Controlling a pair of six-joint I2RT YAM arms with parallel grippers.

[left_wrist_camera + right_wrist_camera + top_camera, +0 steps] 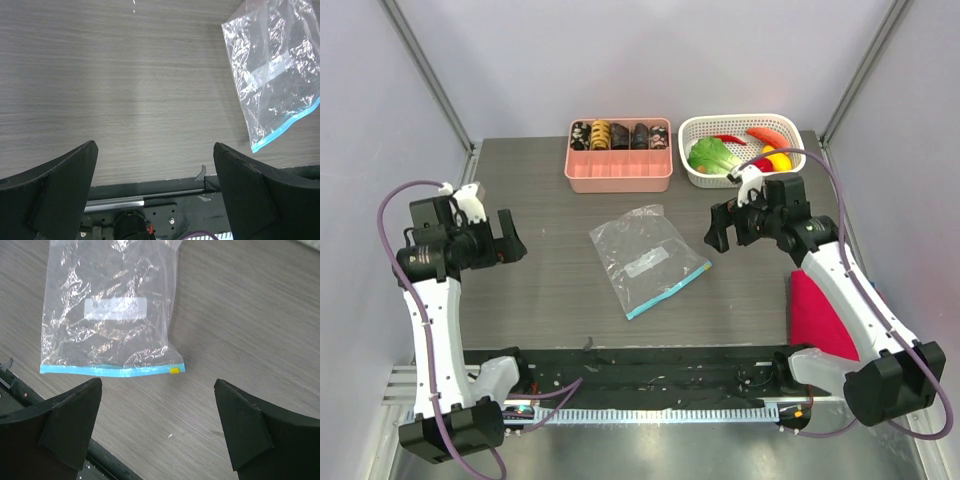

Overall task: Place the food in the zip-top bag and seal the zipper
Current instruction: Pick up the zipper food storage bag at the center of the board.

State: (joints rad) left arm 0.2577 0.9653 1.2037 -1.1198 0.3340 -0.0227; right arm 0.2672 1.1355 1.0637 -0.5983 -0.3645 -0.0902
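Task not started: bag (648, 258) lies empty, food (740, 150) sits in the basket (692, 125), zipper (670, 291) sealing outstanding. The left gripper (510, 238) and right gripper (718, 228) stand spread, empty.

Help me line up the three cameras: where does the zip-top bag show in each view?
Top external: the zip-top bag lies near the centre of the picture.
Left wrist: upper right corner, partly cut off.
Right wrist: upper left, lying flat.
Shared landmark: its light-blue zipper.

The grey surface (540, 300) carries the zip-top bag (647, 258) at its middle, with a pink tray (619, 183) and a white basket (692, 178) along its far edge.
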